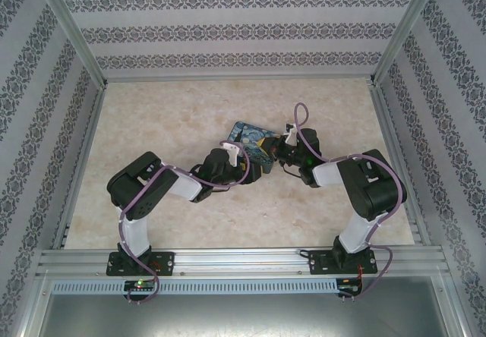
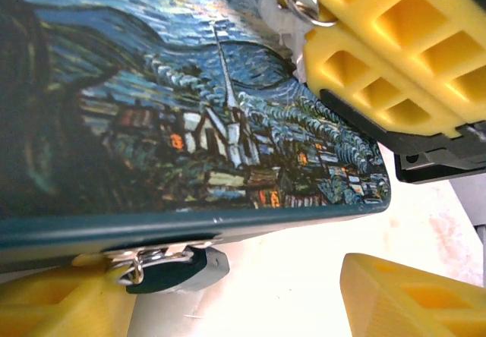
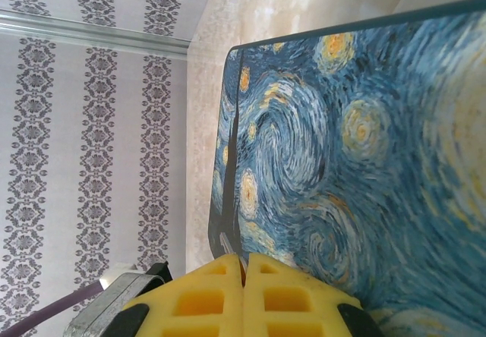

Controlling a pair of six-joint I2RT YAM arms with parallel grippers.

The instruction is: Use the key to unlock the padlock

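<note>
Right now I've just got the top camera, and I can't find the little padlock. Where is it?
Observer: The left wrist view has it. The padlock hangs at the lower edge of the box, beside one yellow finger of the left gripper.
Operator: And who's got the key?
Observer: The right gripper is pinching the key. Its ringed head pokes out in front of the box's painted face.
Operator: Is the key in the lock yet?
Observer: No. In that view they're apart, at opposite edges of the box.
</note>
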